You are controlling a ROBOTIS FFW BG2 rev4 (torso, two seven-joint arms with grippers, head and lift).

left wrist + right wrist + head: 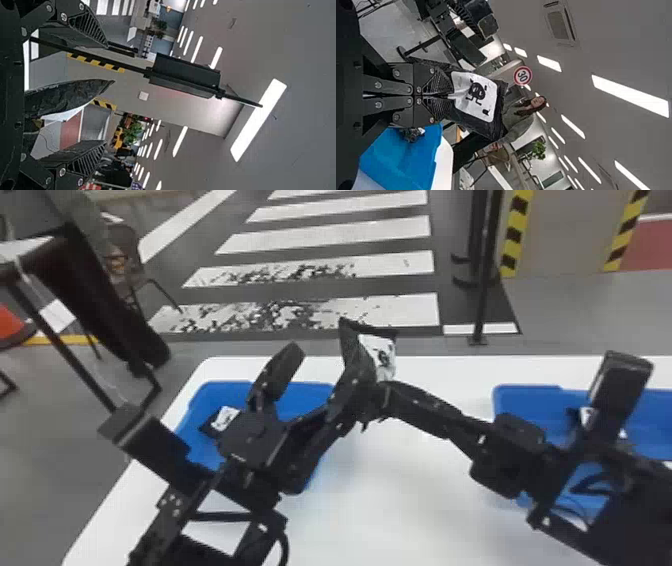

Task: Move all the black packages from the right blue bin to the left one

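Observation:
My right gripper [384, 391] is shut on a black package [382, 357] with a white label, held high near the table's middle. In the right wrist view that gripper [451, 96] clasps the package [474, 95] at one edge. The left gripper [322, 366] stands open over the left blue bin [196, 447], close beside the held package. Its own wrist view has the left gripper [106, 94] with fingers apart and the package [67, 97] between them, edge-on; contact cannot be told. Another package [224, 419] lies in the left bin.
The right blue bin [525, 402] stands at the table's right, partly behind the right arm, with a partly hidden package [587, 416] in it. White table [410, 485] lies between the bins. Beyond its far edge is a black post [484, 290].

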